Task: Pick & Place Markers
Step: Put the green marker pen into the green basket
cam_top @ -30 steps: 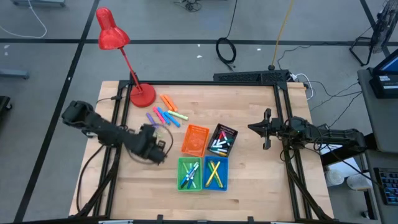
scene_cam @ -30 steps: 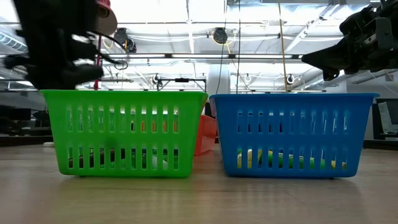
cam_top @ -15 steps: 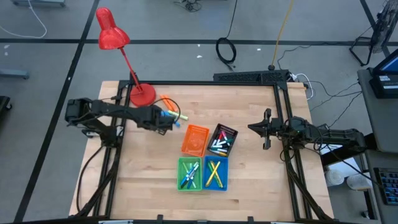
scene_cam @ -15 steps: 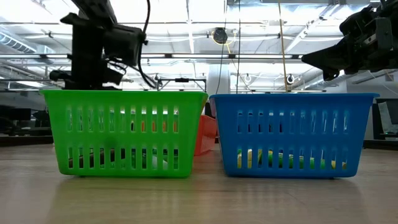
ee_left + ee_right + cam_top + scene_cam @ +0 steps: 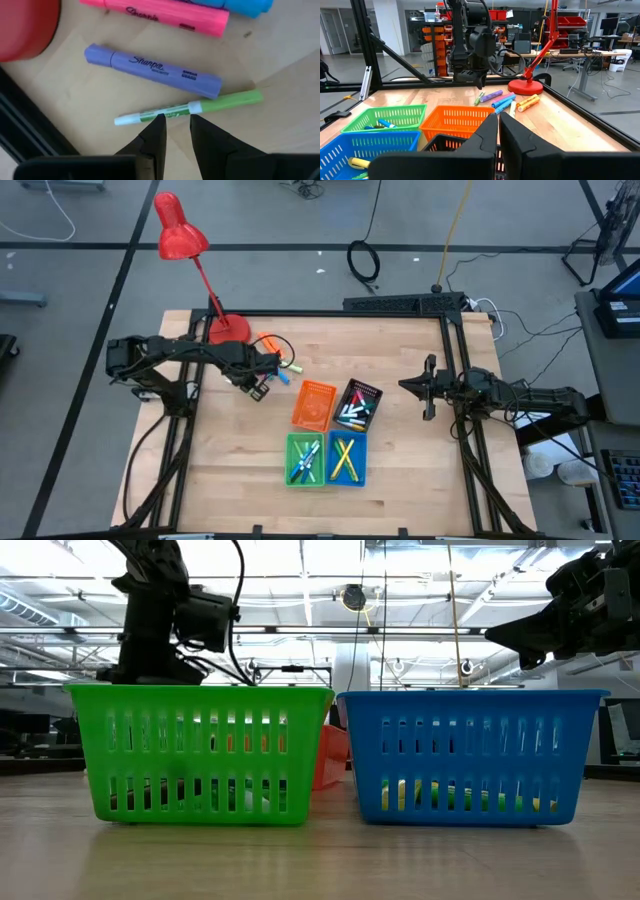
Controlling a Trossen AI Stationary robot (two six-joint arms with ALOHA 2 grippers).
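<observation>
left gripper (image 5: 174, 131): hangs just above the wood with its fingers a narrow gap apart, holding nothing; the gap sits right over the middle of the green pen, so it looks lined up to pinch that one.
green pen (image 5: 190, 108): thin, white barrel with a green cap, lying flat on the table directly ahead of the fingertips and crosswise to them, which suits a grip across the barrel.
purple marker (image 5: 152, 70): flat on the wood just beyond the green pen, at an angle and close to it; a sloppy descent could nudge it.
pink marker (image 5: 160, 13): farther out past the purple one, with a blue marker (image 5: 247, 5) beside it at the far edge.
lamp base (image 5: 27, 25): red, off to one side of the fingers, near the purple marker's end; it leaves little room on that side.
loose markers (image 5: 272, 358): the pile lies under and just past the left gripper, between the lamp base and the bins.
bins: orange bin (image 5: 314, 405), black bin (image 5: 357, 406), green bin (image 5: 307, 459) and blue bin (image 5: 345, 458) sit clustered well apart from the left gripper; the last three already hold markers, so sorting seems partly done.
right gripper (image 5: 498, 125): waits at the right side of the table, fingers nearly together and empty, pointing toward the bins.
</observation>
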